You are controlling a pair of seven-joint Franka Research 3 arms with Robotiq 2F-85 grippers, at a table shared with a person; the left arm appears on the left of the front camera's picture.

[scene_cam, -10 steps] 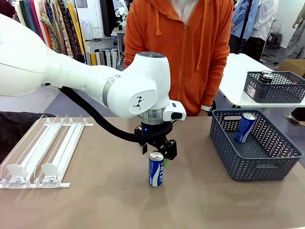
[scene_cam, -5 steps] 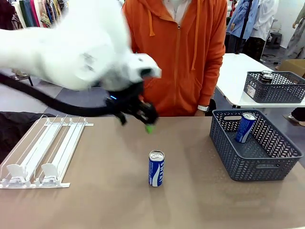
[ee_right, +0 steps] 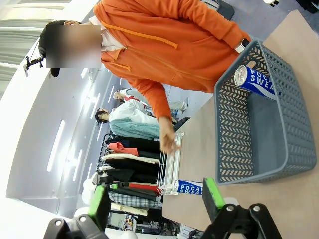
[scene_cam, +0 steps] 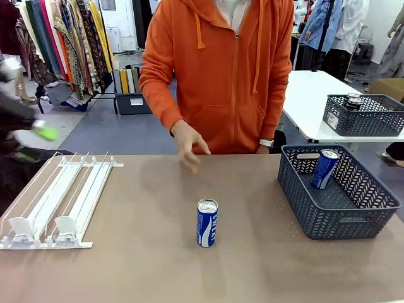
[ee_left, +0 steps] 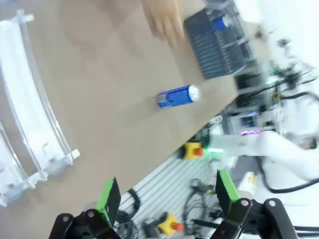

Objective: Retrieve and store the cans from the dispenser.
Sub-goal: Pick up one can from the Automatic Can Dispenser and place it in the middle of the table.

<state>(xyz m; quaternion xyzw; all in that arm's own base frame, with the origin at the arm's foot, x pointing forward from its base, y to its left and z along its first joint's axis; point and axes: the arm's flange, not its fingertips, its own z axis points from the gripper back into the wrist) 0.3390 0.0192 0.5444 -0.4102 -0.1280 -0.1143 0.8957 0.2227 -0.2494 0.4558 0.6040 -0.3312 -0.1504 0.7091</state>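
Your left gripper [ee_left: 167, 196] stands wide open and empty at the table's nine o'clock; the right gripper [ee_right: 154, 199] is open too. A Pocari Sweat can [scene_cam: 207, 223] stands upright mid-table, the dispenser [scene_cam: 60, 199] at its nine o'clock, another can [scene_cam: 325, 168] in the grey basket [scene_cam: 344, 218] at three o'clock.

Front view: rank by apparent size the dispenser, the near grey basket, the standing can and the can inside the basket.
1. Dispenser and grey basket: similar spread, so I won't rank them.
2. Standing can.
3. Can in the basket, partly hidden by the basket wall and farther off, so this order is unsure.
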